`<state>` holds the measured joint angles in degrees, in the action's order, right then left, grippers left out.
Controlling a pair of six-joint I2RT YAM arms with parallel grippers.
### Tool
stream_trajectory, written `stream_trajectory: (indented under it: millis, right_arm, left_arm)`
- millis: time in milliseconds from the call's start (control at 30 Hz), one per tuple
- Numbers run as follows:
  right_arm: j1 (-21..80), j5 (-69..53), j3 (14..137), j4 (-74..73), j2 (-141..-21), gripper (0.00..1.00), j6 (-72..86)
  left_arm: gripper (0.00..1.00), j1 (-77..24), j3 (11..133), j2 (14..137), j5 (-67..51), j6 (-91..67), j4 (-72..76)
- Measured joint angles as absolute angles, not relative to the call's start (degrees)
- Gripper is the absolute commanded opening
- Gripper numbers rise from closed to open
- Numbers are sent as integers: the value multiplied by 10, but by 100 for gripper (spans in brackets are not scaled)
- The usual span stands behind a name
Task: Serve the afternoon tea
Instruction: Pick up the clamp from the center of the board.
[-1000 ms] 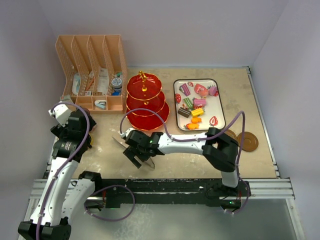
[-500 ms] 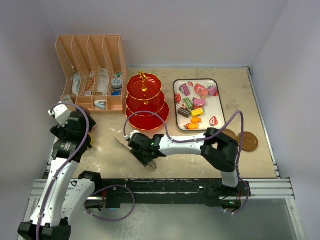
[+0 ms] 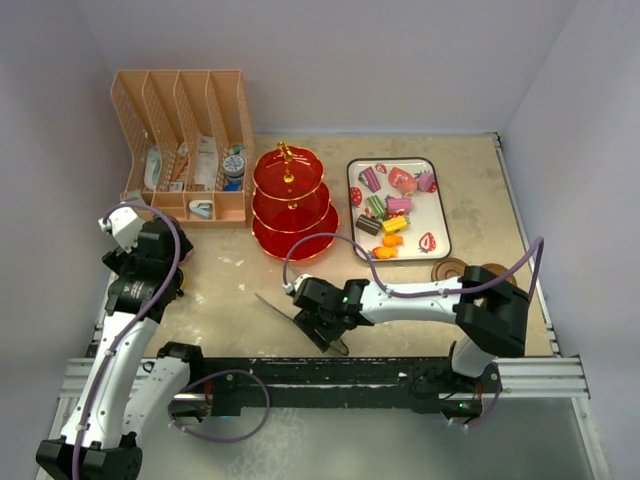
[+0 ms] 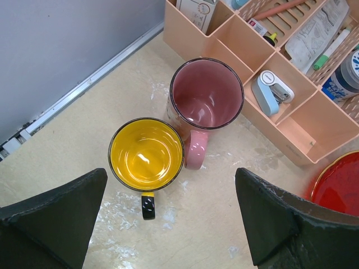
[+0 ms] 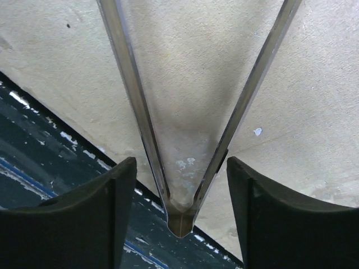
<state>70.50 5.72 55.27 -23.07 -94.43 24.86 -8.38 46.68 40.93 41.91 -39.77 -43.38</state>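
The red three-tier stand (image 3: 290, 195) with its gold handle stands at the back middle; its lowest rim (image 4: 339, 182) shows in the left wrist view. Toy cakes and sweets (image 3: 388, 212) lie on the white tray (image 3: 441, 215). A yellow mug (image 4: 146, 154) and a pink mug (image 4: 206, 95) stand side by side, upright and empty, under my open left gripper (image 4: 171, 174); the left arm hides them from above. My right gripper (image 3: 325, 322) (image 5: 180, 162) is low near the front edge, open round the hinge end of the metal tongs (image 3: 283, 308) (image 5: 180, 216).
A peach desk organiser (image 3: 185, 140) (image 4: 269, 50) with pens and small items fills the back left, close behind the mugs. Two brown coasters (image 3: 495, 283) (image 3: 447, 270) lie at the right. The black rail (image 3: 400, 375) runs along the table's front edge.
My right gripper has closed in on the tongs' hinge end and moved right and toward the front edge, the tongs shifting with it. The left arm has not moved.
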Motion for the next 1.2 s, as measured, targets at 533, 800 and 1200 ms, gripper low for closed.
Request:
stream_trajectory:
  millis: [533, 800, 1200]
  right_arm:
    - [705, 68, 599, -219, -999, 59, 199]
    - [704, 79, 599, -210, -994, 53, 201]
    - [703, 57, 637, -177, -946, 53, 242]
  left_arm:
    - [99, -84, 467, 420, 367, -418, -434]
    - [95, -84, 409, 438, 219, -506, -419]
    - [82, -90, 273, 442, 28, -609, -353]
